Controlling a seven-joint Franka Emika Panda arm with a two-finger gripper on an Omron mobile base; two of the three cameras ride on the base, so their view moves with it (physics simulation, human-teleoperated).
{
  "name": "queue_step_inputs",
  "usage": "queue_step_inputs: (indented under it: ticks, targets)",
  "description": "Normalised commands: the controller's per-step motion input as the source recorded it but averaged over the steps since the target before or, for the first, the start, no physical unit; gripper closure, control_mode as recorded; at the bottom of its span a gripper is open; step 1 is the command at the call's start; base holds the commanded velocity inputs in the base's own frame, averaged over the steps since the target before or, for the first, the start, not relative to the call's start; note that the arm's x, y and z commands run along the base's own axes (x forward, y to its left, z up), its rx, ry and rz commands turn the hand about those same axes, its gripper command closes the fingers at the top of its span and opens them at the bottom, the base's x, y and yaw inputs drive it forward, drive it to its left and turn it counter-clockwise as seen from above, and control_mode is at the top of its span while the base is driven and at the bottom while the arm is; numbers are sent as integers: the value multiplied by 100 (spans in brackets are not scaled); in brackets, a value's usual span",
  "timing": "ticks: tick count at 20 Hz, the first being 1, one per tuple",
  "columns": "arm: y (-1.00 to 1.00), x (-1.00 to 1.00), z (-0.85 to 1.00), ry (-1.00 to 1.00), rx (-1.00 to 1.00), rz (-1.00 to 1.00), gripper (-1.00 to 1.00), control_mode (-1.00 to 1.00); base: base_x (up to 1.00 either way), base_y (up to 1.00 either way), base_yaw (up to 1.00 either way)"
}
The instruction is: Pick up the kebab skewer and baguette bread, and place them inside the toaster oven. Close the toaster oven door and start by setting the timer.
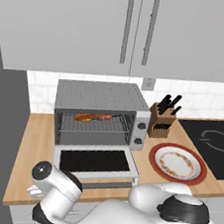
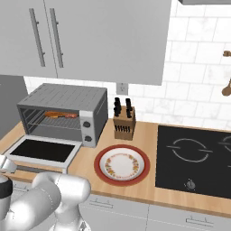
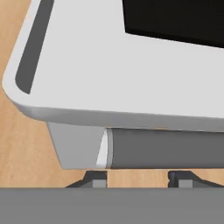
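**Door handle under the gripper, food already on the rack**

Wooden countertop ran beneath white wall cabinets, with the toaster oven (image 1: 101,113) standing just beside a knife block (image 1: 162,119), and a red-rimmed plate (image 1: 178,162) lying empty. On the wire rack inside lay the kebab skewer (image 1: 93,117) and what looked like the baguette bread, though the two were hard to tell apart at that size. Loading therefore seemed finished; closing the toaster oven door (image 1: 97,162) appeared to be the step in hand. The gripper (image 3: 142,178) sat at the door's front edge, its finger tips short of the bar handle (image 3: 166,148) directly ahead of them, partly drawn in but seemingly not yet pinching it. The oven cavity lay beyond and above the gripper. Next would probably come taking hold of the handle, then swinging the door up; the knobs (image 1: 140,133) for the timer waited up and to the right.
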Motion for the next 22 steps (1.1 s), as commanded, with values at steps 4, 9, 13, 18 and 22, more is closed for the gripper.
queue_step_inputs:
  ticks: [4, 9, 13, 18, 22]
  targets:
    - [0, 7, -6, 0, 0, 0, -100, -100, 0, 0, 0]
    - [0, 15, -1, -5, 1, 3, -100, -100, 0, 0, 0]
    - [0, 14, -1, -5, 4, 10, -100, -100, 0, 0, 0]
    - [0, 19, -8, -4, 7, 13, -100, -100, 0, 0, 0]
    - [-10, 37, -14, -13, 4, 11, -100, -100, 0, 0, 0]
